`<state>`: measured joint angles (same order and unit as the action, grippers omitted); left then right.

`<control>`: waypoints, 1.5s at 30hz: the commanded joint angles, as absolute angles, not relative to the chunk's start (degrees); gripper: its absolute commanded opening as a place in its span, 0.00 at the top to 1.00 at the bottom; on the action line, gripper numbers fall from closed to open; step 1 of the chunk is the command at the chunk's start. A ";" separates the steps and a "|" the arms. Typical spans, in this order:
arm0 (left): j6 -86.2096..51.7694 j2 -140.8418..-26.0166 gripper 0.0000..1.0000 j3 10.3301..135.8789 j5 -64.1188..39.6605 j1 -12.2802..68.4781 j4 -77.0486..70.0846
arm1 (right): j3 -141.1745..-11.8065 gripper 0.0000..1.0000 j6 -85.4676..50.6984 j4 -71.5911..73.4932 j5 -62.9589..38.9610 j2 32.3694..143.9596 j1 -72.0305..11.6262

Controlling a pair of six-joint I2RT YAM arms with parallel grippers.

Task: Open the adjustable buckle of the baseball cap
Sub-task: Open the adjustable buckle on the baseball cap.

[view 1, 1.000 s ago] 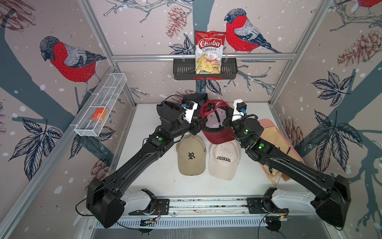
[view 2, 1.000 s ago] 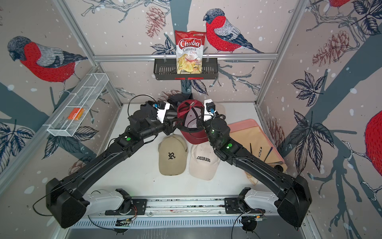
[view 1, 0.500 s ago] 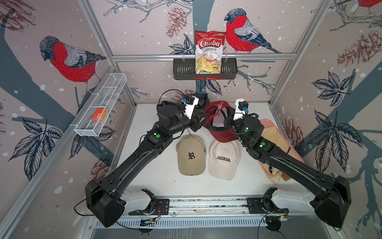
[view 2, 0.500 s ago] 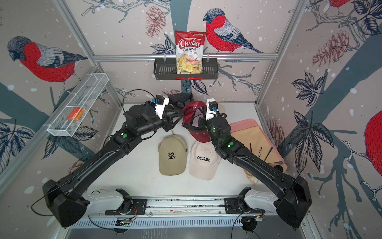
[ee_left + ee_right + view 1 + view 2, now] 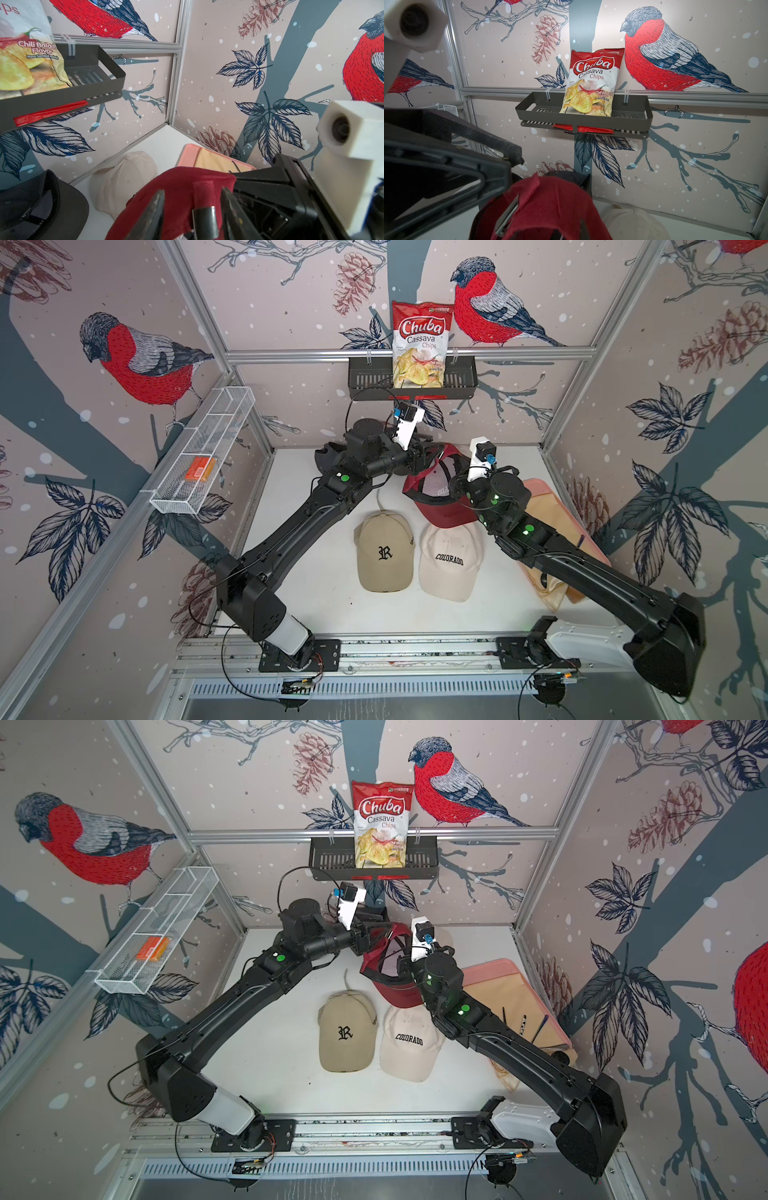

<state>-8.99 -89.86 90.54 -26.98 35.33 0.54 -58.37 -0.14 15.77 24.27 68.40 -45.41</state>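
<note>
We see the red cap held clear of the white table, tilted, just above the middle of the frame in both top views, between the two arms' tips. The right gripper reaches it from the right side of the frame. Its fingers are closed on the cap's edge, though the fabric hides them in the right wrist view. The left gripper meets the cap from the upper left. In the left wrist view its fingers stand apart, straddling the red strap and the metal buckle, with a gap showing on each side. In the right wrist view the buckle shows as a slanted metal bar on the red cloth.

Below the red cap, in the lower middle of the frame, a tan cap and a white cap lie side by side on the table. A pink tray sits at the right under the right arm. At the upper middle a chip bag stands in a black basket on the back wall, and a wire basket hangs at the left.
</note>
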 commanded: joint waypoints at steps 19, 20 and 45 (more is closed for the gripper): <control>-2.47 -95.10 0.86 98.72 -25.24 37.16 9.59 | -59.50 1.00 2.10 15.95 26.06 68.73 -46.14; -2.47 -95.01 0.89 98.70 -25.30 37.17 9.37 | -59.47 1.00 2.11 15.82 26.16 68.67 -46.13; -6.26 -84.93 1.00 85.03 -20.20 37.09 -2.93 | -58.70 1.00 -2.85 13.05 25.20 66.75 -44.03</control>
<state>-5.61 -85.78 85.71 -21.37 37.28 0.71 -58.59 -1.45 11.86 23.51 67.18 -44.25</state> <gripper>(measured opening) 0.051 0.061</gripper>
